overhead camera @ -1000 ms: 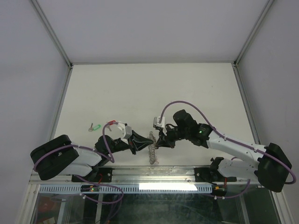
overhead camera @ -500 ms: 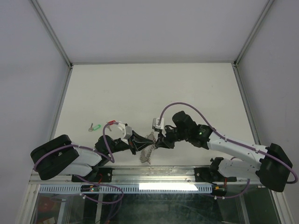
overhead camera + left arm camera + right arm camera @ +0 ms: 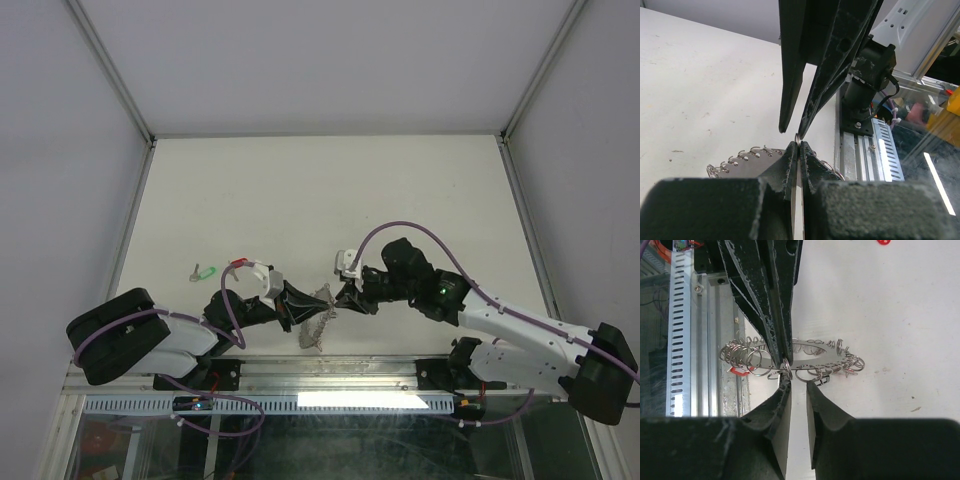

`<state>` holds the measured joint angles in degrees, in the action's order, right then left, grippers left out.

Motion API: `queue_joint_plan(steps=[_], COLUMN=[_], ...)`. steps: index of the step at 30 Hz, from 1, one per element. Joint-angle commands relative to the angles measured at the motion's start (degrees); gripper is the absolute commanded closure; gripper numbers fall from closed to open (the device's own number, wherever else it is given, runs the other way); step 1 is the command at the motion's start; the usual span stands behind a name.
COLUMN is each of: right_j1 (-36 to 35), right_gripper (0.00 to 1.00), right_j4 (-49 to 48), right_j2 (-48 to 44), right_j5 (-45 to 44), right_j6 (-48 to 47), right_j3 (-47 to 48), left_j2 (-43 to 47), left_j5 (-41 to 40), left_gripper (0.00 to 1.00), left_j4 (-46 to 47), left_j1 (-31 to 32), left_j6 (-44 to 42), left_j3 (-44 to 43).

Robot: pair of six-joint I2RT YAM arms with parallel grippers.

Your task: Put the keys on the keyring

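Note:
The keyring (image 3: 316, 325), a flat grey disc fringed with small wire rings, hangs tilted near the table's front edge. My left gripper (image 3: 306, 303) is shut on one small ring of its rim, as the left wrist view shows (image 3: 798, 145). In the right wrist view the keyring (image 3: 812, 361) lies just beyond my right gripper (image 3: 799, 386). Its jaws stand slightly apart with nothing between them. A green key (image 3: 205, 271) and a red key (image 3: 238, 265) lie on the table to the left. A red piece (image 3: 737, 371) shows under the keyring.
The metal rail (image 3: 330, 368) with the arm bases runs right in front of the keyring at the near edge. Enclosure walls bound the white table (image 3: 330, 190) on three sides. A slotted strip (image 3: 920, 20) sits beyond the rail in the left wrist view.
My right gripper has opened, let go of the keyring's rim and drawn back to the right. The keyring has swung from nearly upright to tilted, held only by the left gripper.

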<state>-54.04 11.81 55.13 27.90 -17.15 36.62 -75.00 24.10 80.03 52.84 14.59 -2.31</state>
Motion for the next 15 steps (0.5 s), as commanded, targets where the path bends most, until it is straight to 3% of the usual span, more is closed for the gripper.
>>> queue_joint_plan(steps=[1, 15], right_j1=[0.0, 0.0], right_gripper=[0.80, 0.79], right_j4=[-3.5, -4.3], right_j2=[1.7, 2.4], right_j5=[2.2, 7.0], right_j6=[-1.3, -0.7], right_j3=[0.5, 0.4], left_j2=[0.1, 0.2], left_j5=[0.5, 0.3], left_gripper=[1.00, 1.00], left_j4=[5.2, 4.5], left_j1=[0.0, 0.0], left_j6=[0.9, 0.7], left_j3=[-0.9, -1.2])
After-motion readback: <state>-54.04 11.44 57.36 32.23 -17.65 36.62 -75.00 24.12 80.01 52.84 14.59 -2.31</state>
